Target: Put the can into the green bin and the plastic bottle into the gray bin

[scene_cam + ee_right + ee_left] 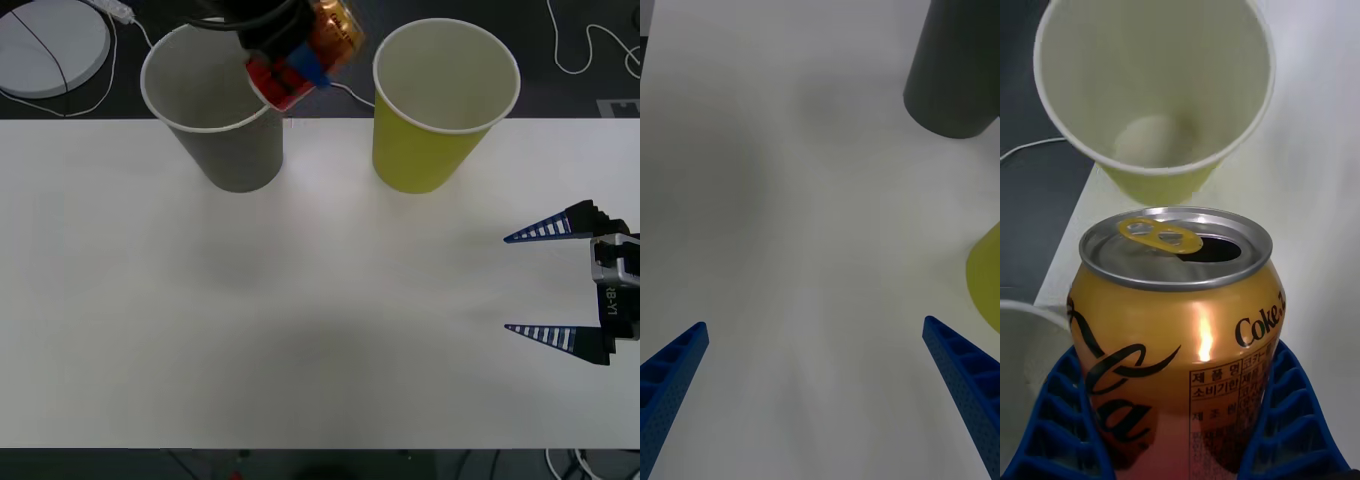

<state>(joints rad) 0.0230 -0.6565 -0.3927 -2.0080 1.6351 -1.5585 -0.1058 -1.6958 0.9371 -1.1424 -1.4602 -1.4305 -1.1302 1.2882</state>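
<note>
The left pincer (300, 65) is clamping its blue fingers (1056, 420) around the can (1176, 330), orange-red with an opened metal top, holding it above the bench (300, 300) between the gray bin (225, 140) and the green bin (430, 130), while the right pincer (545, 283) is hanging wide open and empty near the bench's right edge

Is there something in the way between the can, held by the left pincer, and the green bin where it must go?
Nothing visible. The left pincer holds the can by the gray bin's rim; the green bin stands open beyond a bare gap.
</note>
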